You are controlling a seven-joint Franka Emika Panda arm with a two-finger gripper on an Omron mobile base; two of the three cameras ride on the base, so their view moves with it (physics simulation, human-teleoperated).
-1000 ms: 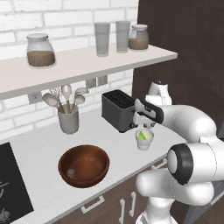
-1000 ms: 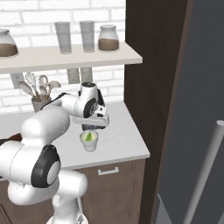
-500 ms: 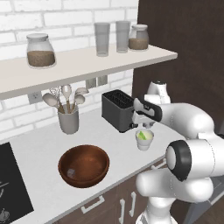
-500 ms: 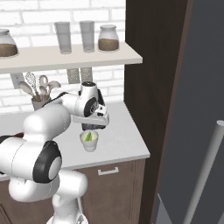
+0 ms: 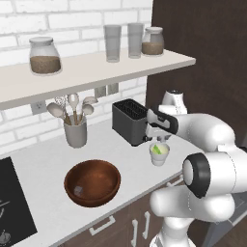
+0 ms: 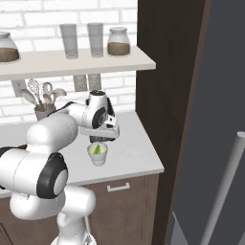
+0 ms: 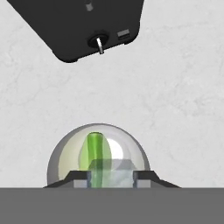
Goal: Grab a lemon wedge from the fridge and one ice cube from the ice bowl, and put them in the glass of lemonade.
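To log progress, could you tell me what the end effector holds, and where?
An ice cube, pinched on opposite sides between its fingertips.

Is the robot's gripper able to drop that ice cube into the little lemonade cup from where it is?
Probably yes. The gripper hangs right above the glass of lemonade, ice cube between its fingertips, with nothing between them. The lemon wedge already sits inside, with room beside it.

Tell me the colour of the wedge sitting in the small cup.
Yellow-green; the lemon wedge shows best in the hand view.
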